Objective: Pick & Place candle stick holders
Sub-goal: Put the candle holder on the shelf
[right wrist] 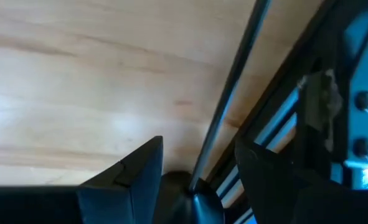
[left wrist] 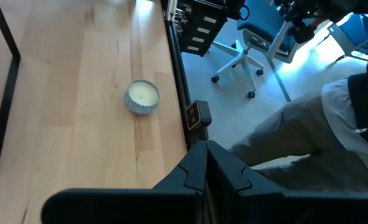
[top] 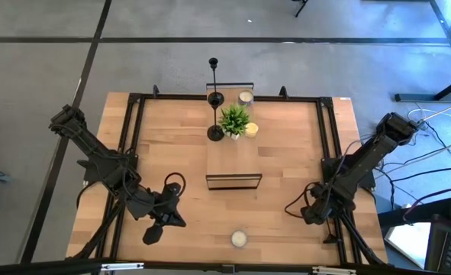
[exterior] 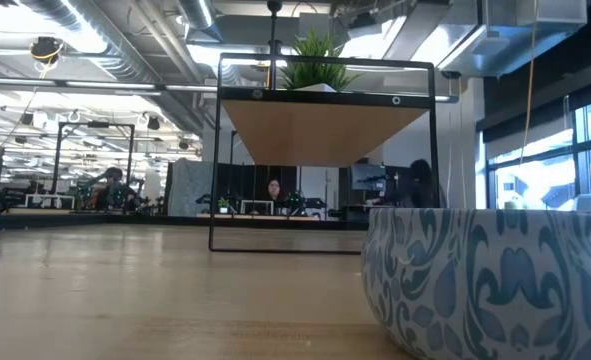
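From the high view, two candle stick holders stand on the raised wooden shelf (top: 233, 164) in the middle of the table (top: 172, 153). The tall holder (top: 214, 80) is at the shelf's far end. The shorter holder (top: 215, 134) is nearer to me, just beside the green plant (top: 234, 119). A white candle (top: 246, 97) and a yellow candle (top: 251, 129) sit on the plant's other side.

My right gripper (top: 314, 215) is low at the table's right edge, close to the black frame rail there. Through its wrist camera I see a thin dark rod (right wrist: 233, 74) running between the two fingers (right wrist: 140, 174). They stand apart with a gap on each side, so the hand is open and not clamping. I think this rod is the third holder lying down, though the view is too tight to be sure.

My left gripper (top: 155, 229) waits over the near left part of the table, fingers pressed together on nothing. Its camera looks past them to a patterned candle bowl (left wrist: 141, 97) near the table's front edge. Beyond that edge it also shows a seated person's leg (left wrist: 296, 134).
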